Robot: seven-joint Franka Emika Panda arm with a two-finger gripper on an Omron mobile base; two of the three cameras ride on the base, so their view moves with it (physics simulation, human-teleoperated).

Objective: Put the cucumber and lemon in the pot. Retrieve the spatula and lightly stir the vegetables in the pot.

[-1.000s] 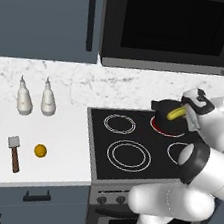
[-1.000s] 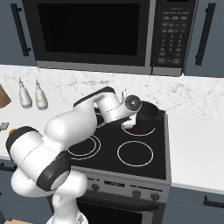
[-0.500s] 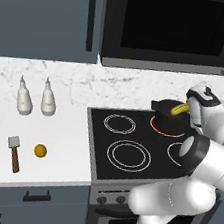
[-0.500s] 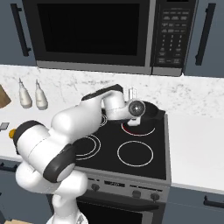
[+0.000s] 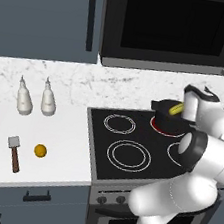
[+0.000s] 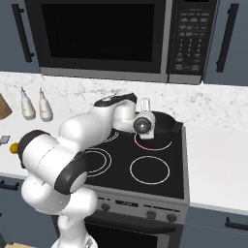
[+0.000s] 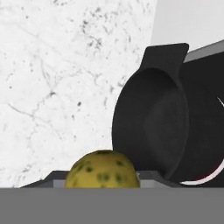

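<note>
Pincer [image 5: 179, 109] gripping cucumber [image 5: 175, 109] over pot [image 5: 167, 116] on back burner, not dropped yet | lemon [image 5: 40, 150] and spatula [image 5: 14, 153] untouched on bench [image 5: 64, 142] | you've got release, lemon, stir left

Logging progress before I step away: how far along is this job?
Nothing is in the pot yet. In hand: the fingers hold the cucumber above it. Left: drop it in, fetch the lemon from the counter, then stir with the spatula.
</note>
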